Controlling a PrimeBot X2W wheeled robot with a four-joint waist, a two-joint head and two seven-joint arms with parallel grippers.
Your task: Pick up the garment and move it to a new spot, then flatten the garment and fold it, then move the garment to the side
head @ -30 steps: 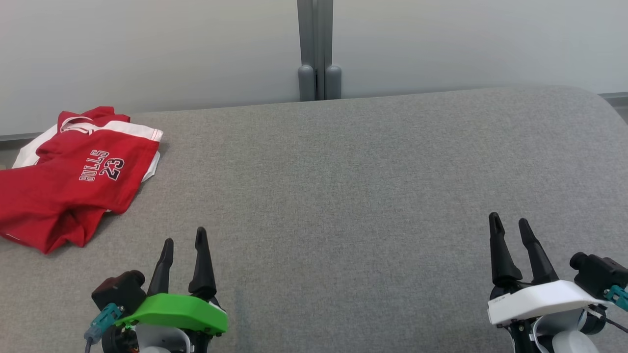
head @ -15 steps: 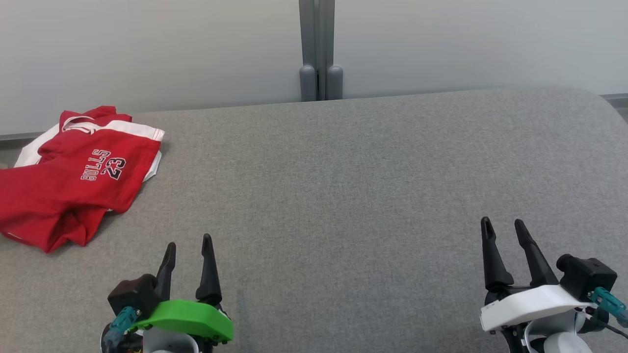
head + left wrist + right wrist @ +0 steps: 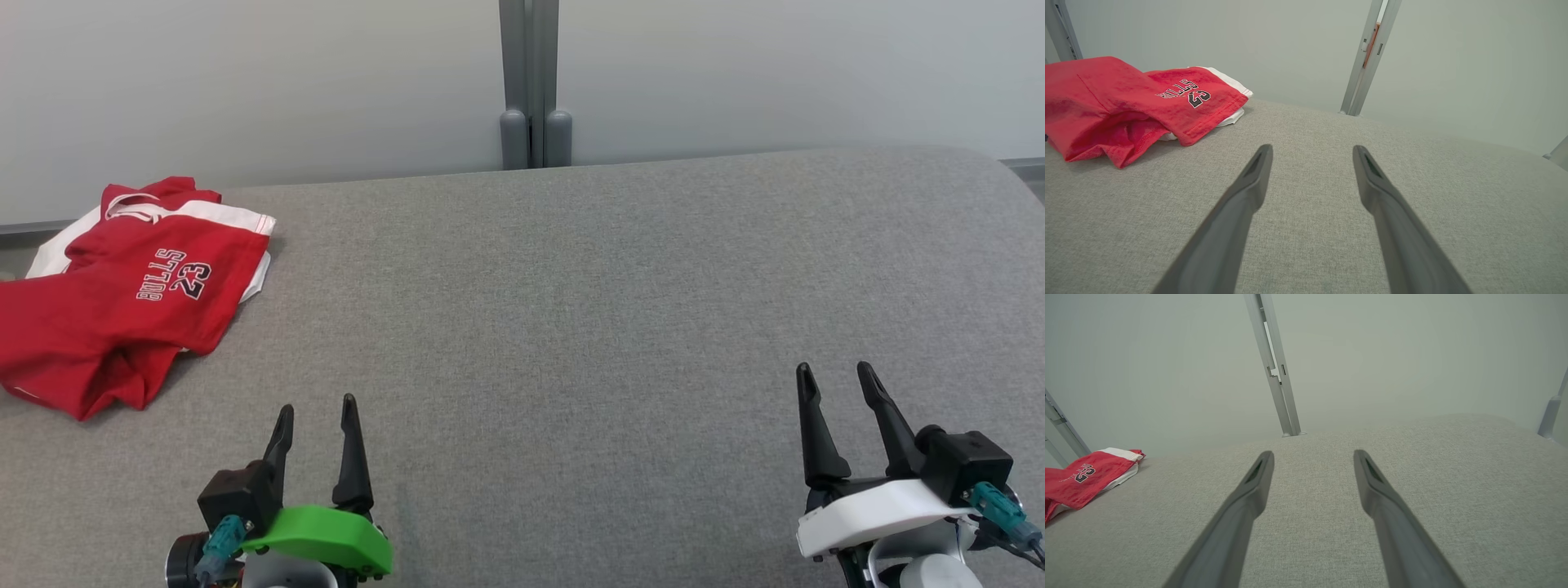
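The garment (image 3: 122, 294), a bright red T-shirt with white sleeves and a black "BULLS 23" print, lies crumpled at the far left of the grey fabric surface (image 3: 571, 286). It also appears in the left wrist view as the garment (image 3: 1126, 106) at upper left, and in the right wrist view as the garment (image 3: 1086, 477) at far left. My left gripper (image 3: 316, 403) stands open near the front edge, to the right of and below the shirt, apart from it. My right gripper (image 3: 834, 369) stands open at the lower right, with nothing between its fingers.
A grey metal post (image 3: 535, 82) rises behind the surface's far edge against a pale wall. The surface's right end (image 3: 996, 188) is rounded. Wide bare fabric lies between the two grippers.
Both grippers have drawn back a little toward the front edge. The garment lies where it was; the whole picture shifted very slightly.
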